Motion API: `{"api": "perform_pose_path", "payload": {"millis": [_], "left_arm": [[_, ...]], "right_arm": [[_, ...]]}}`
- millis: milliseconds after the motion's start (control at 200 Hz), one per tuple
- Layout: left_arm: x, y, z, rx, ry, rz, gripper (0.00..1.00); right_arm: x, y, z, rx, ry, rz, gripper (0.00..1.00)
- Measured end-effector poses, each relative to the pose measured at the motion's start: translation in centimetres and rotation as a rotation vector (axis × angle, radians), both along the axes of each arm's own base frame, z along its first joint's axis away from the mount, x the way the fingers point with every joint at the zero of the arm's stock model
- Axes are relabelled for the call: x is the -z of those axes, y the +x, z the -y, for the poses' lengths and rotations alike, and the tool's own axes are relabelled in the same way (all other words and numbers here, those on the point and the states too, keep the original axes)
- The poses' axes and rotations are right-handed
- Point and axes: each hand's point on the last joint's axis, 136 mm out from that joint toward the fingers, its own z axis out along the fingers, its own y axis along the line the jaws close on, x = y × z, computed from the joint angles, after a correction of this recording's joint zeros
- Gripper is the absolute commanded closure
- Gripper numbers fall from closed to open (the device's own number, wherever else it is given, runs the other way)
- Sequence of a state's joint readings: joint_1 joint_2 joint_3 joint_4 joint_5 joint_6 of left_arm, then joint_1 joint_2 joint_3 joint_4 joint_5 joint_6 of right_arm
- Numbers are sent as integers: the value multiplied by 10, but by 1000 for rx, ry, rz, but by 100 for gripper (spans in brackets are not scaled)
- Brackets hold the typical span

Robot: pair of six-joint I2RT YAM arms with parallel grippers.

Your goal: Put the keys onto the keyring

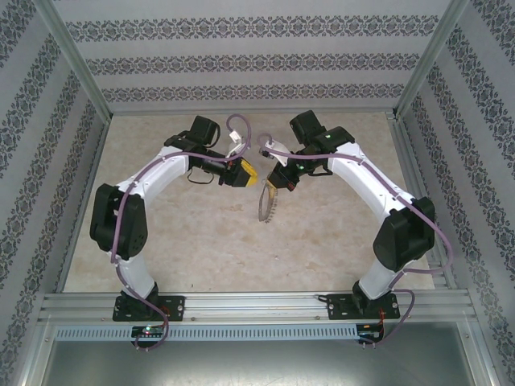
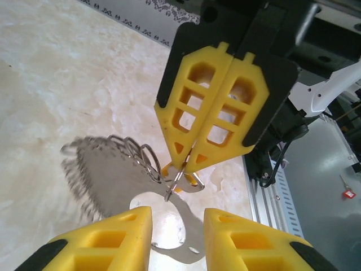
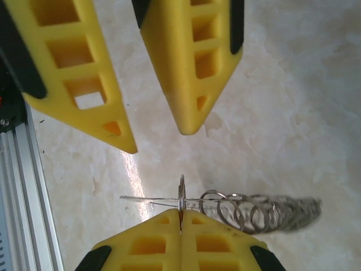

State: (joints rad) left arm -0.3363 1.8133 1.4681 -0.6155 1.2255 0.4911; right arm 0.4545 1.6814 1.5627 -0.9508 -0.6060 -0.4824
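Note:
The keyring (image 1: 265, 207), a thin grey hoop fringed with small rings, hangs edge-on from my right gripper (image 1: 274, 183) above the table's middle. In the right wrist view my right gripper (image 3: 181, 214) is shut on a thin ring of the keyring (image 3: 181, 195), and the fringe rings (image 3: 254, 212) trail off to the right. My left gripper (image 2: 177, 213) is open with nothing between its fingers. It faces the right gripper (image 2: 186, 164) from close by. A tiny yellow-gold reflection of the right gripper in the keyring's shiny metal shows just under those shut fingertips, beside the fringe rings (image 2: 138, 152).
The pale marbled table (image 1: 201, 241) lies below both grippers. An aluminium rail (image 1: 257, 305) runs along the near edge. Patterned walls (image 1: 257, 64) close in the back and sides.

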Motion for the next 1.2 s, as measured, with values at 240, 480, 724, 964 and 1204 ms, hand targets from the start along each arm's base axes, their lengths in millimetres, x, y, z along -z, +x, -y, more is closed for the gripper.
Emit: {"api": "perform_pose_path", "payload": {"millis": [240, 480, 724, 964, 1204], "left_arm": [[2, 4, 6, 33, -32, -7, 72], [-3, -1, 9, 61, -63, -1, 72], [-1, -8, 17, 92, -67, -4, 73], [4, -7, 19, 94, -64, -14, 74], [6, -9, 23, 103, -59, -16, 69]], "right_arm": [[0, -2, -3, -9, 0, 0, 100], [2, -2, -3, -9, -2, -4, 100], [2, -1, -3, -9, -2, -2, 100], [4, -1, -1, -3, -17, -4, 100], [3, 1, -2, -3, -11, 9, 100]]}}
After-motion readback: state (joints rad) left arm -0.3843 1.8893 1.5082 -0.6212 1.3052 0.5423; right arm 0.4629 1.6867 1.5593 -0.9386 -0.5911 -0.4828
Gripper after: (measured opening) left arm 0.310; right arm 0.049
